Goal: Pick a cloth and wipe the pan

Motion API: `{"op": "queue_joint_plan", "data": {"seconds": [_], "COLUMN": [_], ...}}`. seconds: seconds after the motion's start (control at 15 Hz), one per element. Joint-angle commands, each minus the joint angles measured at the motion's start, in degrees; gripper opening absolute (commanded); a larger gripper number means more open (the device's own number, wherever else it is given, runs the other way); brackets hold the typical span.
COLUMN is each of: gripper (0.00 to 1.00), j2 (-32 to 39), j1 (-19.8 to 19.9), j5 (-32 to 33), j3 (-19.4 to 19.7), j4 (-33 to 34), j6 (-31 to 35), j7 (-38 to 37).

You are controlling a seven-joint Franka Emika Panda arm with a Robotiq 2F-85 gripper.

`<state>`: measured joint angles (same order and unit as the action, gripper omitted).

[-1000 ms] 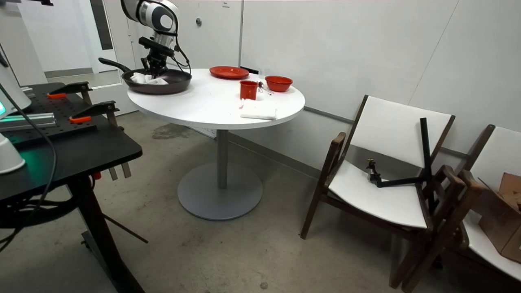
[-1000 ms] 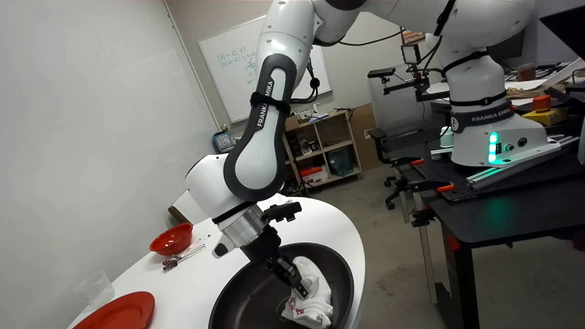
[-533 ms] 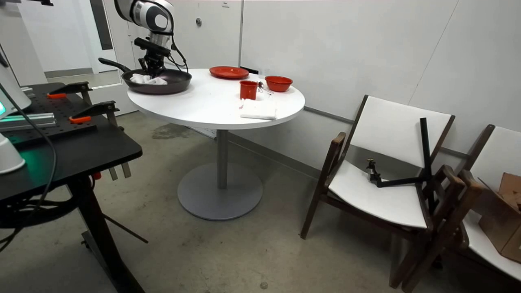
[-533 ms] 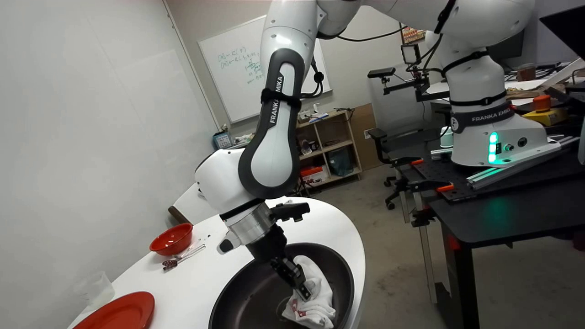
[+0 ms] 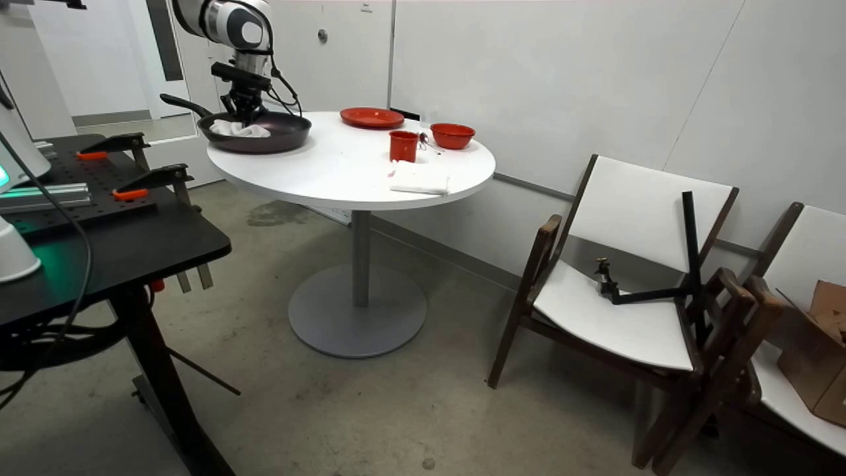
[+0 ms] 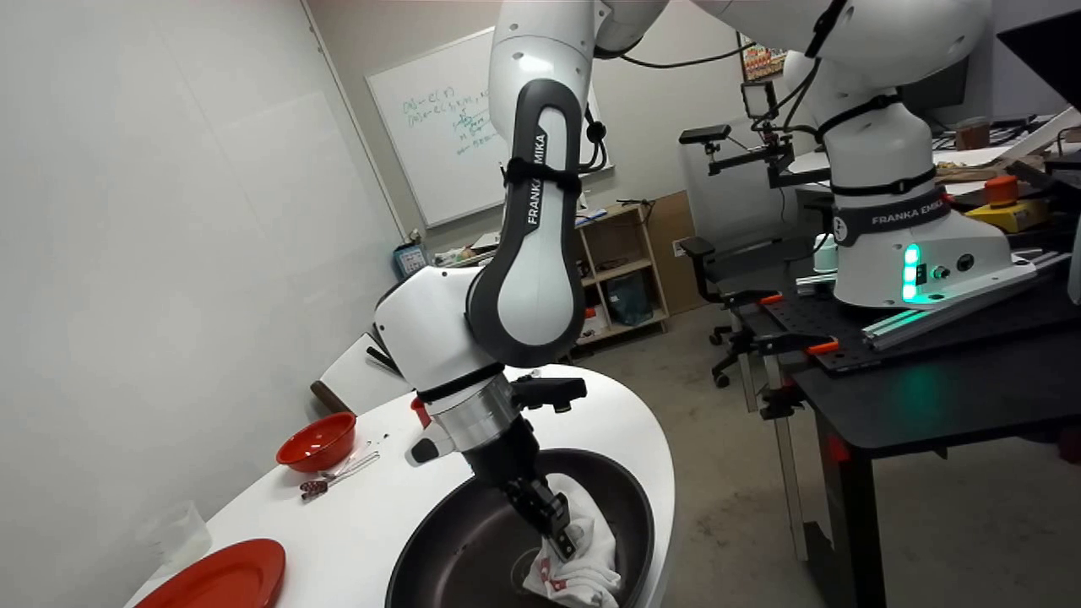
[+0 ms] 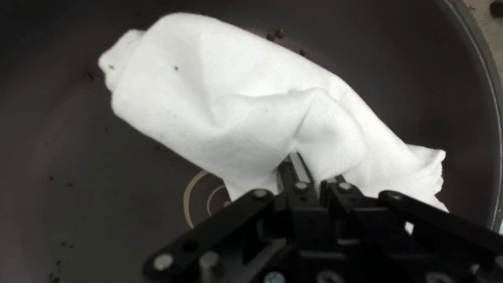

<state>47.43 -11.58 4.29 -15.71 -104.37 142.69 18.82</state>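
Note:
A crumpled white cloth [image 7: 243, 102] lies inside the dark frying pan [image 7: 118, 204]. The cloth also shows in both exterior views [image 5: 241, 129] [image 6: 583, 561], with a small red mark on it. The pan [image 5: 287, 139] stands on the round white table, its handle pointing to the back left; its inside [image 6: 464, 549] shows beside the cloth. My gripper [image 7: 314, 169] points down into the pan, its fingers close together with a fold of cloth pinched between them. The fingertips [image 6: 563, 545] are partly sunk in the cloth. Small dark crumbs lie on the pan floor around the cloth.
On the table [image 5: 317, 168] are a red plate [image 5: 371, 118], a red mug [image 5: 403, 146], a red bowl [image 5: 453, 135] and a second, folded white cloth [image 5: 420, 178]. A whisk [image 6: 338, 478] and a clear container [image 6: 175, 536] also lie there. The pan wall surrounds the gripper.
The arm has swung a little, and the gripper has shifted slightly inside the pan. The cloth has moved slightly with it and its folds have changed. The pan has stayed in place.

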Motion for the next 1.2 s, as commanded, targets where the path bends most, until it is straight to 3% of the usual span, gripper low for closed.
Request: {"op": "queue_joint_plan", "data": {"seconds": [0.0,0.67,1.13], "gripper": [0.02,0.02,0.02], "j2": [1.82,2.33,4.94], "j1": [-3.15,-5.08,-6.58], "j5": [2.94,6.20,6.22], "j3": [2.24,3.71,4.78], "j4": [0.67,5.23,12.35], "j6": [4.40,8.96,7.63], "j7": [-2.42,-3.44,-4.76]}}
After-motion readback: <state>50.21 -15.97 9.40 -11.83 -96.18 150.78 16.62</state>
